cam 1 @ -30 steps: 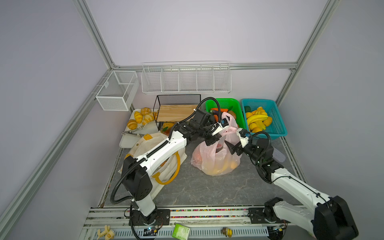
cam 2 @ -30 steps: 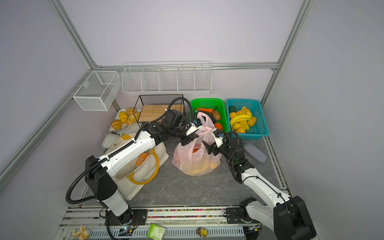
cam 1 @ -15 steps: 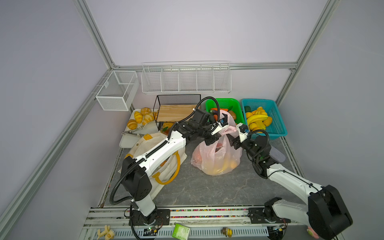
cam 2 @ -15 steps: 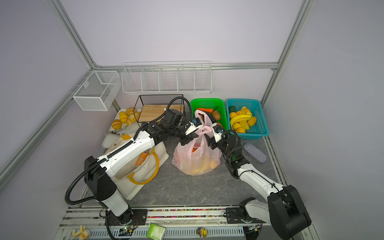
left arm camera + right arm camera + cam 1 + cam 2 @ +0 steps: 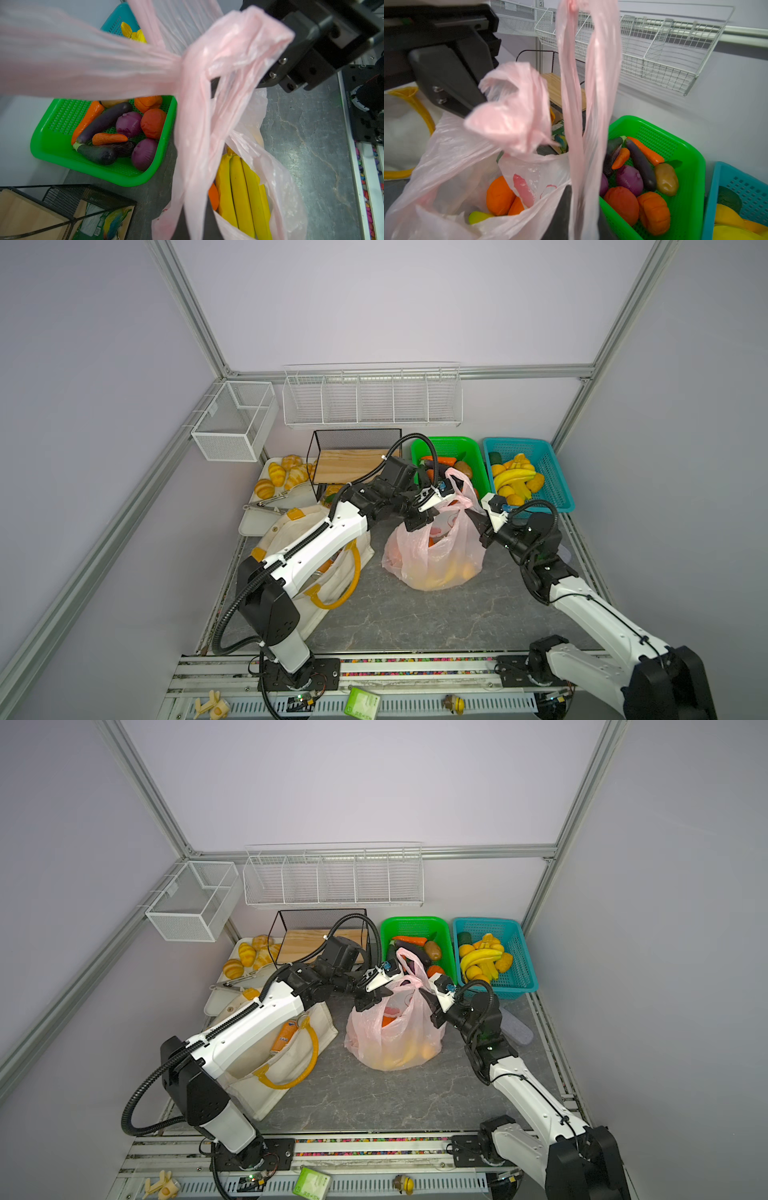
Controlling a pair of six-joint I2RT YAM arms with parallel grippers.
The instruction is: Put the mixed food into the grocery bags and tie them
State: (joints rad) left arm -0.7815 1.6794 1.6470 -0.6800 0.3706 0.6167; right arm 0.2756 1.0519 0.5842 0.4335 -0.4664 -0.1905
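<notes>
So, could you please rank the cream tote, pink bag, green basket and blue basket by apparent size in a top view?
1. cream tote, though partly covered
2. pink bag
3. green basket and blue basket: they look alike, so unranked; both sit farther back.

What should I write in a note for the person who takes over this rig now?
Left gripper: shut on one handle of the pink bag.
Right gripper: pinched on the other handle.
The pink bag stands between the grippers with toy fruit inside; the canvas tote lies left of it, an orange can inside.
Done: food in both bags.
To do: knot the pink handles, crossed but seemingly not tied; tie the tote.
</notes>
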